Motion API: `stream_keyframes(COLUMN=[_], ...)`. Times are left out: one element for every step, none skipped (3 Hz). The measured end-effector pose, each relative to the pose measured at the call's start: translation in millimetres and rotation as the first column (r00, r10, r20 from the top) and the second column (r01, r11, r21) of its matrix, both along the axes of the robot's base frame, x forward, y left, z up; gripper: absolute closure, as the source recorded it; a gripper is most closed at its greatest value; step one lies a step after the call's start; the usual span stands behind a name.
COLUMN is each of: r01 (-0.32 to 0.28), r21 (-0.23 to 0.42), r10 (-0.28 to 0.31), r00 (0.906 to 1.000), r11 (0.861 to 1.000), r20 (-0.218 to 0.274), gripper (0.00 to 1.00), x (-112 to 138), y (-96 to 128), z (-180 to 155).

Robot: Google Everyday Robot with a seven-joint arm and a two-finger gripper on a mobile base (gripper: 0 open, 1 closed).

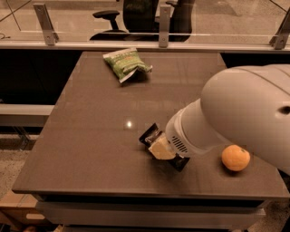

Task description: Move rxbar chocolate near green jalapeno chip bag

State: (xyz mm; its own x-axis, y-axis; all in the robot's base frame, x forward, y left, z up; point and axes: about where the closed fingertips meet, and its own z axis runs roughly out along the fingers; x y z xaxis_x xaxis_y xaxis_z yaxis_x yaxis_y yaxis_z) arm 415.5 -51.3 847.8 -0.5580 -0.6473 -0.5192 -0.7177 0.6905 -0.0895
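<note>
Nearest the camera, the front edge of the flat, matte brown surface [81, 149] is running straight across the view, with a darker shelf lying under it. Toward the near right corner a round orange fruit [235, 157] with a dimpled skin is sitting alone on the surface, just beside the robot's arm [244, 113]. The arm is reaching in from the right as a smooth, bulbous white shell that narrows to a ribbed, vented collar.

At the end of that collar the cream-coloured pincer [161, 148] is over the middle of the rxbar chocolate [150, 134], and I cannot tell whether it is gripping the bar or merely lying over it. The bar is near the front centre, a thin black foil rectangle set on a diagonal, its two dark ends poking out on either side of the pincer.

Well apart from it, at the far left of the surface, the green jalapeno chip bag [126, 63] is lying crinkled and puffy, with pale edges. Behind the surface, upright metal posts [45, 22] are holding a glass rail, and a black office chair [136, 13] is standing beyond it.
</note>
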Motion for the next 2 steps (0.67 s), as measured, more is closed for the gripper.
stream_keyframes(r01=[-0.026, -0.061], r21=[0.004, 0.028], r10=[0.025, 0.059], r00=[0.9993, 0.997], r11=[1.0, 0.998], r20=[0.029, 0.05], gripper=[1.0, 1.0], x=[27, 55], y=[-8, -15], z=[14, 25])
